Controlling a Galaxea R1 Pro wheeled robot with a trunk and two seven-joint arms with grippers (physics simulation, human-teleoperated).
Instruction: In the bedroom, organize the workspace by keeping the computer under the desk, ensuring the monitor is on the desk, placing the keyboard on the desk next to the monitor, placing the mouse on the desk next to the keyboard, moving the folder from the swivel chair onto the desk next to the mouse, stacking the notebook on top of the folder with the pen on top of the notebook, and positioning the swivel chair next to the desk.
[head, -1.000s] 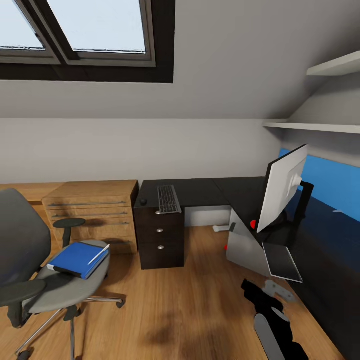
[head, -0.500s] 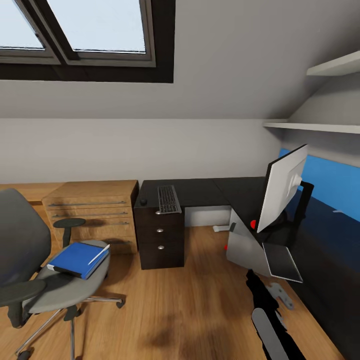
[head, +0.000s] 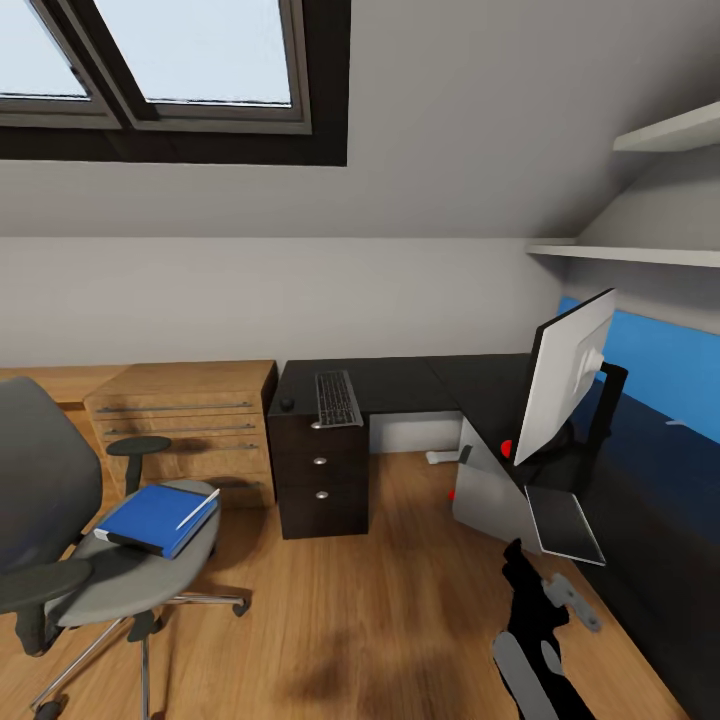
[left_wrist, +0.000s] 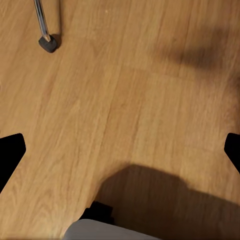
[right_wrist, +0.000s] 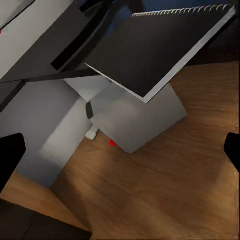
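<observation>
A: Attic bedroom, wood floor, a skylight overhead, and an L-shaped black tabletop (head: 400, 385) running along the far wall and down the right side. What is the arm lined up on?

B: The notebook (head: 565, 523). It is the dark grey rectangle with a spiral edge, lying on the near part of the right-hand run of tabletop, overhanging the edge above the grey computer (head: 492, 495). From the right gripper (head: 545, 590), low in the head view, it sits at about twelve o'clock, near but not touching.

A: And its long axis?

B: Roughly twelve to six in the head view, so close to in line with the arm's reach. In the right wrist view the notebook (right_wrist: 155, 50) lies ahead of the fingers (right_wrist: 10, 155), with the computer (right_wrist: 135, 122) beneath it.

A: Gripper state?

B: The right one is spread wide with nothing between its fingers. The left one reads the same in its wrist view: dark tips (left_wrist: 10, 155) at either edge, bare floor (left_wrist: 120, 100) between them.

A: Which arm is nearer?

B: The right, I judge. The left wrist looks down at floor and one caster of the swivel chair (head: 90, 530), which is off at nine o'clock carrying the blue folder (head: 155, 518) and the white pen (head: 198, 508).

A: The rest?

B: Monitor (head: 565, 375) just beyond the notebook; keyboard (head: 337, 398) on the far run, over the drawers.
</observation>
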